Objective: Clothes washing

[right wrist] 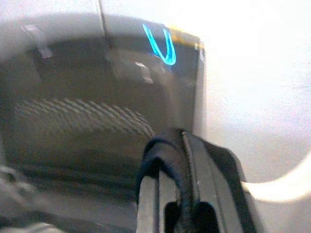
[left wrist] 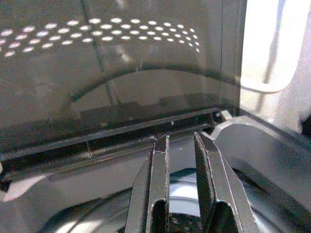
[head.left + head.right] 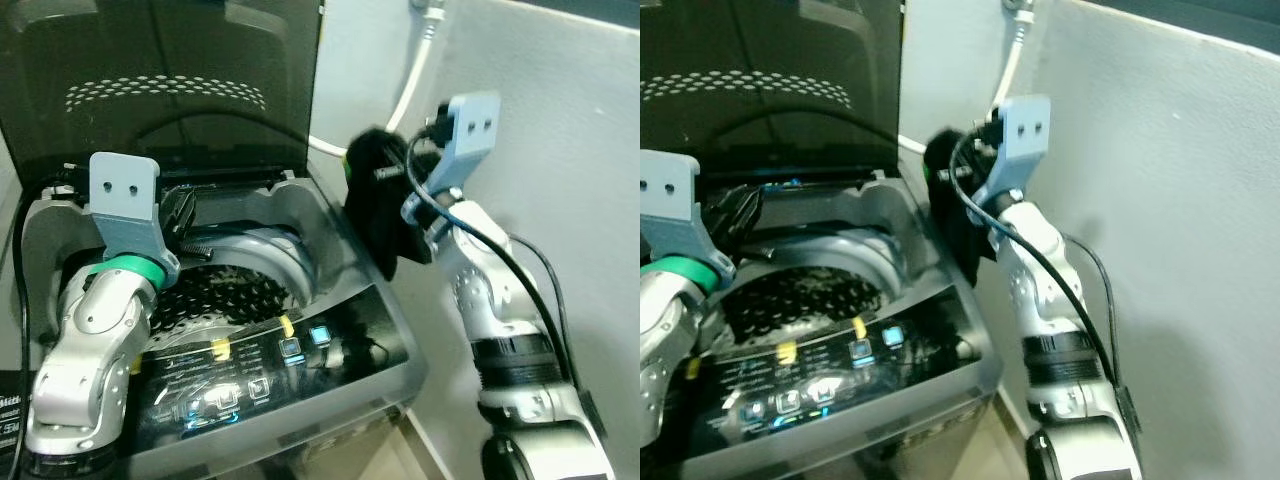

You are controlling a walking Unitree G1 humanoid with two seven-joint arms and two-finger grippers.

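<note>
Right hand (image 1: 182, 194) clenched on black garment (image 3: 378, 205), held beside open washing machine (image 3: 330, 300). Left hand (image 2: 182, 160) over drum (image 3: 225, 295), fingers slightly parted, empty.

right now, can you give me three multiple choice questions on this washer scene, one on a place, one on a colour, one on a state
1. Where is the black garment?
A. down in the drum
B. held in the air beside the washer's right side
C. on the control panel

2. What colour is the ring on the left arm's wrist?
A. green
B. red
C. yellow

3. How is the washer lid?
A. shut flat
B. taken off
C. raised open

Answers:
1 B, the right gripper holds the garment up, right of the washer.
2 A, a green ring sits below the left gripper, which points over the drum.
3 C, the dark lid stands upright behind the drum.
</note>
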